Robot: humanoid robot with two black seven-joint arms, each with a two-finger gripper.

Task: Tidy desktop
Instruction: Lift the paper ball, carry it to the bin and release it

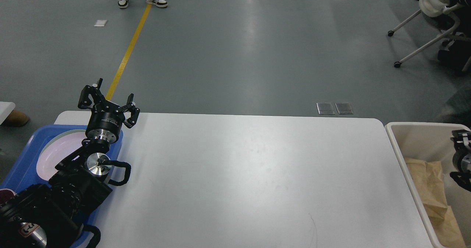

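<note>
Desktop [250,174] lies below the left gripper's [107,99] spread fingers [85,96].

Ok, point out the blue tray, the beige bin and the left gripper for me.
blue tray [27,156]: head view, on its bare blue floor near the left wall.
beige bin [395,142]: head view, on its left rim.
left gripper [107,101]: head view, midway between its spread fingertips.

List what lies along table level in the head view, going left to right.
blue tray → plate → left gripper → desktop → beige bin → brown paper bags → right gripper, cut off by the view's edge.
</note>
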